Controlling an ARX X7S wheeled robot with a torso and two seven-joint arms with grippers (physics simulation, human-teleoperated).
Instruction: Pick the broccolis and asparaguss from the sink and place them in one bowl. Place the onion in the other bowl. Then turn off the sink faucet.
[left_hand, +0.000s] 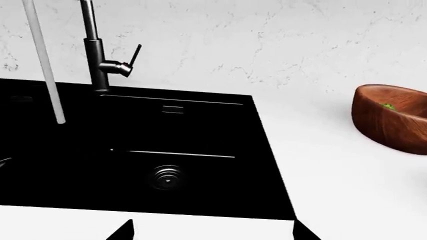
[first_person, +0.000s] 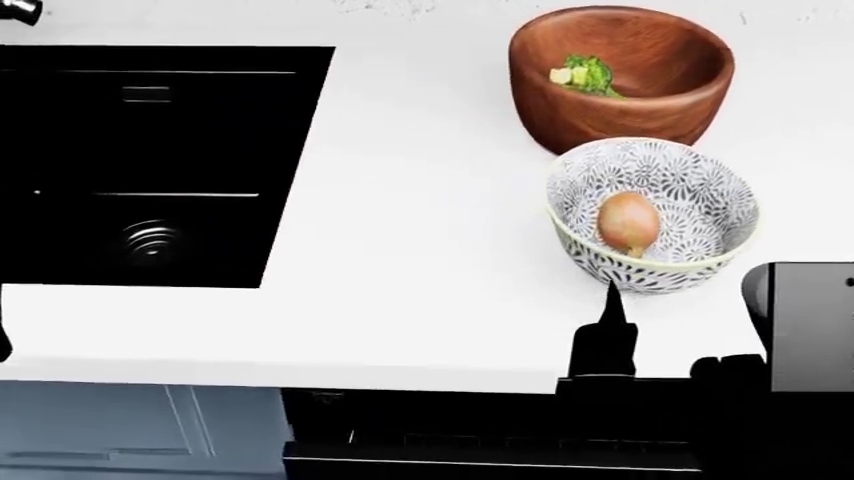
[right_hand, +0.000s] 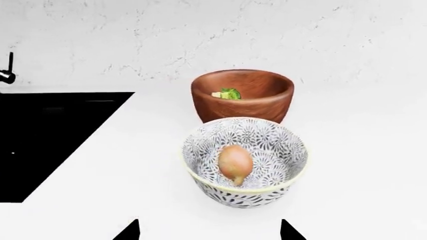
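The black sink (left_hand: 220, 130) shows no vegetables in the left wrist view; its drain (left_hand: 167, 177) is bare. The dark faucet (left_hand: 97, 55) has its lever handle (left_hand: 135, 54) tilted up, and a white water stream (left_hand: 50, 75) falls into the basin. A wooden bowl (first_person: 601, 120) holds broccoli (first_person: 587, 73); I cannot tell asparagus apart there. A patterned bowl (first_person: 701, 195) holds the onion (first_person: 627, 222). My left gripper (left_hand: 213, 232) is open and empty at the sink's near edge. My right gripper (right_hand: 208, 232) is open and empty just before the patterned bowl (right_hand: 273, 145).
The white counter (first_person: 400, 250) runs between the sink (first_person: 80, 130) and the bowls, with a marbled white wall (left_hand: 267, 40) behind. The two bowls touch or nearly touch. The counter's front edge and dark cabinets lie below in the head view.
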